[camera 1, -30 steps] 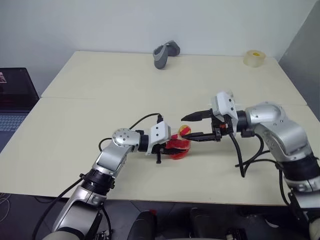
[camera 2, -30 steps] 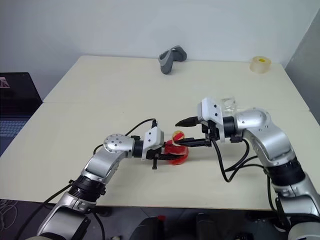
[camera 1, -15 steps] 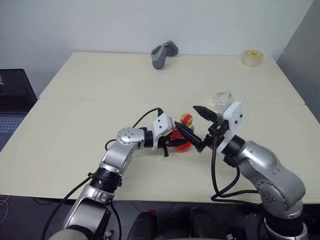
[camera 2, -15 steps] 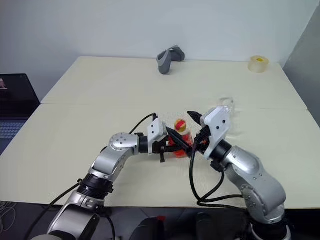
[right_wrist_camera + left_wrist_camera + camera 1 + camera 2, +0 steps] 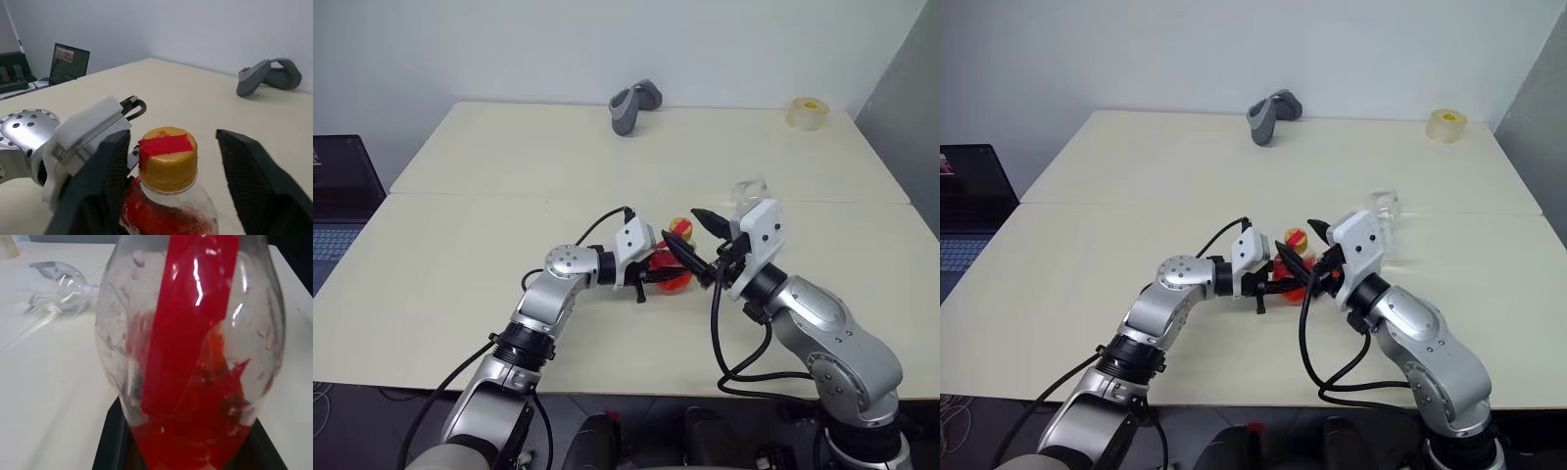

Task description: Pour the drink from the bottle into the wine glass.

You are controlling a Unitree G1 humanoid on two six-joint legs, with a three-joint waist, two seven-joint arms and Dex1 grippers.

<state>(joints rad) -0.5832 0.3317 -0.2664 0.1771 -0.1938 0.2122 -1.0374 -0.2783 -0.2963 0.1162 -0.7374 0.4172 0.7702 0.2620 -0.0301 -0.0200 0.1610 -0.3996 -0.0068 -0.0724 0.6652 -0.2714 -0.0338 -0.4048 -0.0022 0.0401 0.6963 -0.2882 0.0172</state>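
The bottle (image 5: 672, 279), small and clear with the red drink (image 5: 195, 382) in its lower body, stands just off the table with my left gripper (image 5: 651, 277) shut on its body from the left. Its yellow cap with a red patch (image 5: 167, 149) points up. My right gripper (image 5: 682, 225) is open and comes in from the near right. One black finger (image 5: 110, 166) stands on each side of the cap, with a gap between each finger and the cap. The clear wine glass (image 5: 1383, 204) lies on its side on the table just behind my right hand.
A grey curved object (image 5: 633, 104) lies at the table's far edge and a tape roll (image 5: 806, 112) sits at the far right corner. A laptop (image 5: 337, 196) is off the table's left side. The cream table (image 5: 489, 245) stretches bare to the left.
My right arm swung from the right side to the near side of the bottle, and its fingers now flank the cap and stand farther apart. The left gripper has brought the bottle more upright.
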